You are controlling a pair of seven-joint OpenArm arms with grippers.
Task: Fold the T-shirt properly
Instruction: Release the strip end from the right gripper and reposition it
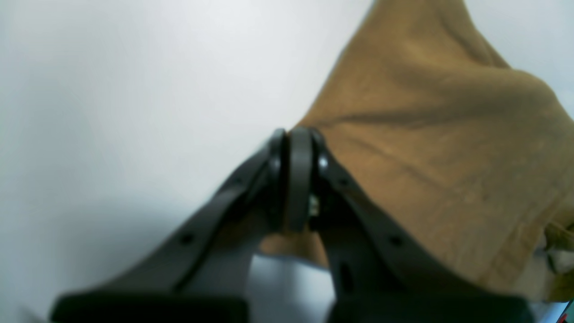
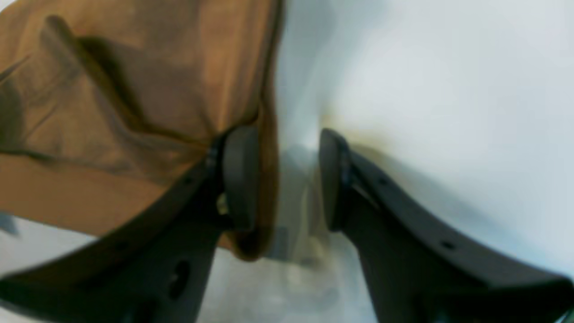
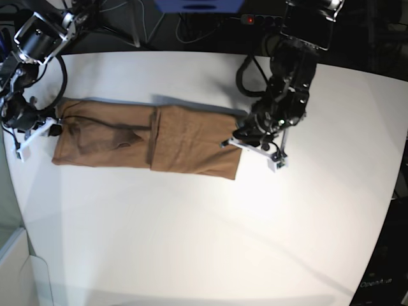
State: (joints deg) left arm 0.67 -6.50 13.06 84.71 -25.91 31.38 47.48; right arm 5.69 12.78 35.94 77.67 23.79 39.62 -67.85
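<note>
On the white desk, the T-shirt lies in a long band. Only wrist views reveal jaws: left gripper clenched on its 3 o'clock edge; right gripper released at 9 o'clock.

A wide white table in a dim room, viewed from above.

The tabletop is matte, brightly and evenly lit, with soft shadows on it. Beyond its far edge the surroundings fall dark. There, pale cables trail across the floor, a power strip shows a small red light, and part of a blue object sits at the top edge.
</note>
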